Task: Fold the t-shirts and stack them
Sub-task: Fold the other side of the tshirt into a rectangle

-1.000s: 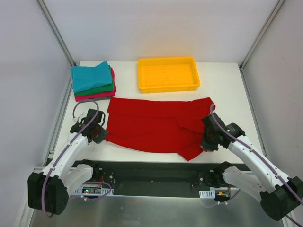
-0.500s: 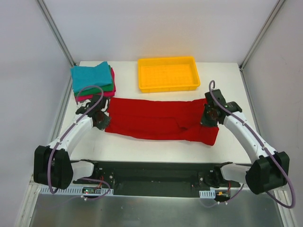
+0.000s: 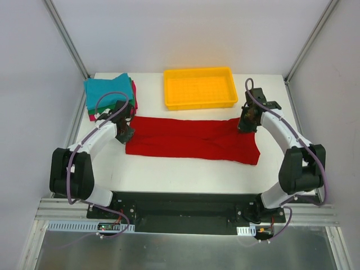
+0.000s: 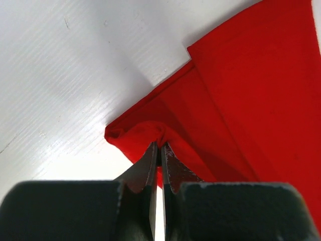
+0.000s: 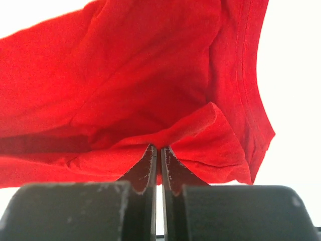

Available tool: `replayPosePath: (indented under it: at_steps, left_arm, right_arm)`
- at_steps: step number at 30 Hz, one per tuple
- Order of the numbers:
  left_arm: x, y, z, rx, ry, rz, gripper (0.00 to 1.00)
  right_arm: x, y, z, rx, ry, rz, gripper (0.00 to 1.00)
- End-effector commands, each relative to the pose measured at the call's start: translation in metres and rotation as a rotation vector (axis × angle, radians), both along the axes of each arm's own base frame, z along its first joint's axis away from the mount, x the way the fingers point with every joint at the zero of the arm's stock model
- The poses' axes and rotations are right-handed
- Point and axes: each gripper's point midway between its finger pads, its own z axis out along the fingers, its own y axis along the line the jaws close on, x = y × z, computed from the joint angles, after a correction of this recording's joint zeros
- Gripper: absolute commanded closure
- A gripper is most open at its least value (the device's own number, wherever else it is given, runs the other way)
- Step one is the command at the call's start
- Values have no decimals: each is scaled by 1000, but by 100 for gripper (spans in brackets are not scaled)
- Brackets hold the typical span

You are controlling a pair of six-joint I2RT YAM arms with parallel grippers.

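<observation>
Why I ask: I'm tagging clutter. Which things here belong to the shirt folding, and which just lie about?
Job: red shirt; shirt stack; left gripper and right gripper, both shut on the red shirt.
Lying about: tray.

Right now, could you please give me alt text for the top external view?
Seen from above, the left end effector and right end effector each pinch a near corner of a red t-shirt lying as a long band on a white table. Behind it sit a teal-topped stack of folded shirts and a yellow tray.
</observation>
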Motion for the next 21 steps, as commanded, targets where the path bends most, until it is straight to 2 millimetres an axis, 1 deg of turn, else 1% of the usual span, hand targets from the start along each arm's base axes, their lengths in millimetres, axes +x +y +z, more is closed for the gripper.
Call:
replayPosePath:
  at_steps: [1,2,4,5,6,7,8,9,10,12,13,15,16,17,18,20,21]
  left_arm:
    - [10,10,0,48,4,33,100]
    - [11,10,-2,47,8,36,100]
    - [13,9,-5,47,22,31,100]
    - [14,8,-6,45,27,25,93]
    - [17,7,-5,42,27,12,82]
    - [20,5,-3,38,28,-11,68]
    - [24,3,1,34,20,-34,53]
    - [26,1,5,28,10,-44,41]
    - [27,1,8,26,0,-52,27]
    - [25,1,17,25,-25,-56,3]
    - [22,1,19,23,-35,-60,1]
    - [18,1,28,12,-65,-66,1]
    - [15,-1,31,0,-73,-76,1]
    - [15,-4,36,-15,-89,-92,1]
    - [14,-9,36,-37,-92,-118,1]
    - [15,-23,37,-97,-110,-178,1]
    - [17,-36,38,-141,-121,-233,1]
  right_arm:
    - [31,-3,5,6,-28,22,95]
    - [35,-2,1,8,-17,28,93]
    - [48,0,0,7,-18,32,92]
    - [54,0,-3,5,-14,33,91]
    - [59,1,-4,2,-15,33,89]
    - [64,1,-5,3,-14,37,81]
    - [66,3,-6,6,-7,52,70]
    - [66,3,-5,1,5,64,65]
    - [66,2,-3,-8,11,71,62]
    - [61,-5,1,-39,8,65,48]
    - [57,-7,9,-43,-16,66,44]
    - [45,-4,14,-23,-41,89,26]
    - [38,-1,12,-3,-49,100,20]
    - [28,9,10,56,-47,129,10]
    - [21,16,10,102,-60,148,4]
    - [7,37,1,220,-60,187,4]
    - [4,46,-6,264,-70,203,4]
